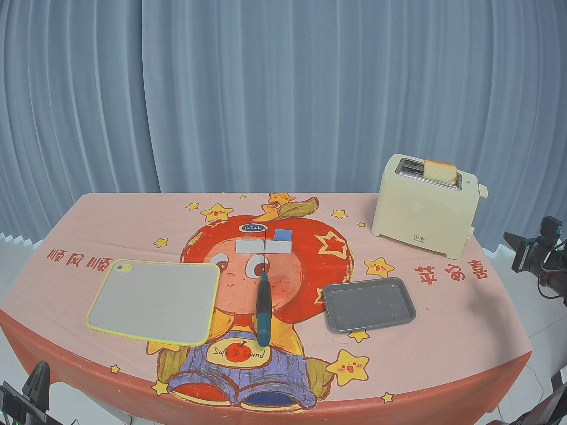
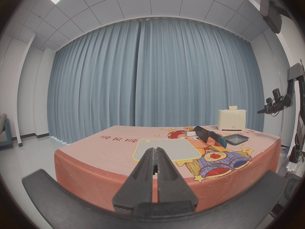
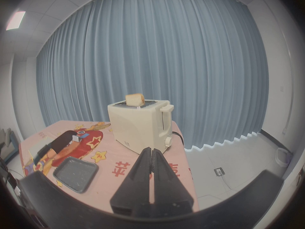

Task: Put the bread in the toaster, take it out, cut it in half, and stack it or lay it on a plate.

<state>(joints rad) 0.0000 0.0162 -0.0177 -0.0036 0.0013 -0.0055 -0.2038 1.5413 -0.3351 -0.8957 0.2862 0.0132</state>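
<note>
The lower part of the bread [image 1: 440, 172] is hidden inside the slot of the toaster [image 1: 422, 208].

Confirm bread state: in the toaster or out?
In. The bread stands in the toaster slot, its top sticking up above the rim.

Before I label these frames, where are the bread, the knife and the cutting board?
bread [image 1: 440, 172], head view, middle of its exposed face.
knife [image 1: 263, 311], head view, middle of its handle.
cutting board [image 1: 155, 301], head view, middle of its grey surface.
</note>
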